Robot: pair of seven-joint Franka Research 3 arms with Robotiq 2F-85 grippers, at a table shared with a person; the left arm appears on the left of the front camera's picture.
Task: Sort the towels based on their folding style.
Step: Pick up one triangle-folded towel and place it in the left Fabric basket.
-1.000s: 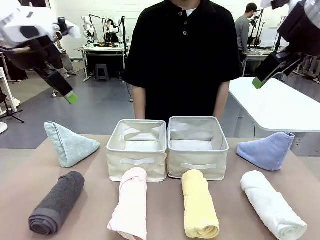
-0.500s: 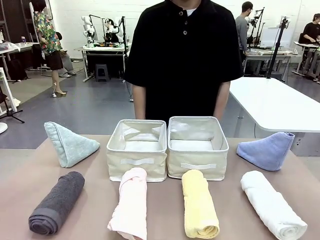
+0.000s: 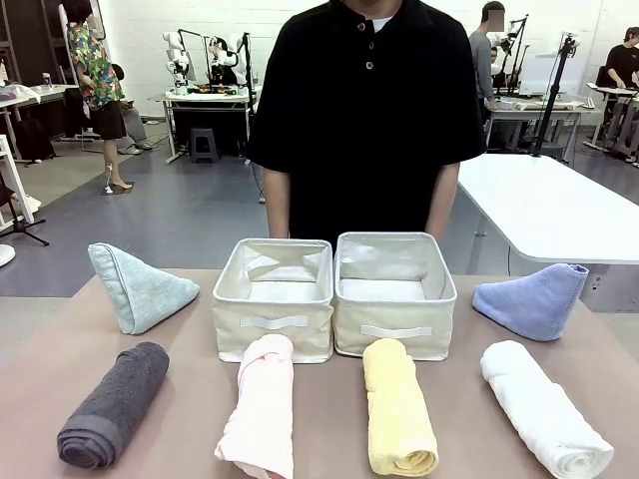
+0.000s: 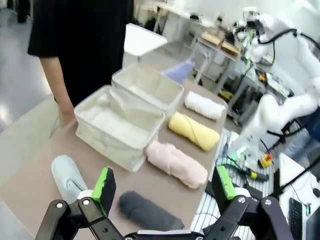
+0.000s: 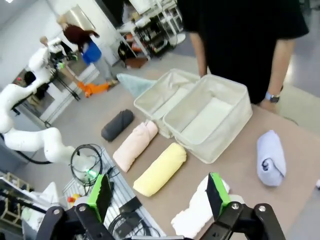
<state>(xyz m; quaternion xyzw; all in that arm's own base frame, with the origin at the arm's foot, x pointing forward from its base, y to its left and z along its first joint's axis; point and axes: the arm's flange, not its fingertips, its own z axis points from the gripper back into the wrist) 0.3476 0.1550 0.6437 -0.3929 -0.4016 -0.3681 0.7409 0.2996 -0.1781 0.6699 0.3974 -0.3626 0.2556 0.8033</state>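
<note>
Left tool point(image 4: 164, 183), right tool point(image 5: 158, 192): fingers wide apart, empty. Front view: dark grey towel point(image 3: 115, 404) showing spiral end, lower left; right wrist view: wristwatch point(image 5: 270, 98), upper right.

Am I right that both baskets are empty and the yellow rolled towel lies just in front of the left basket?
Not quite: the front view shows the yellow rolled towel lying in front of the right basket; the pink towel lies before the left basket. Both baskets are indeed empty.
</note>
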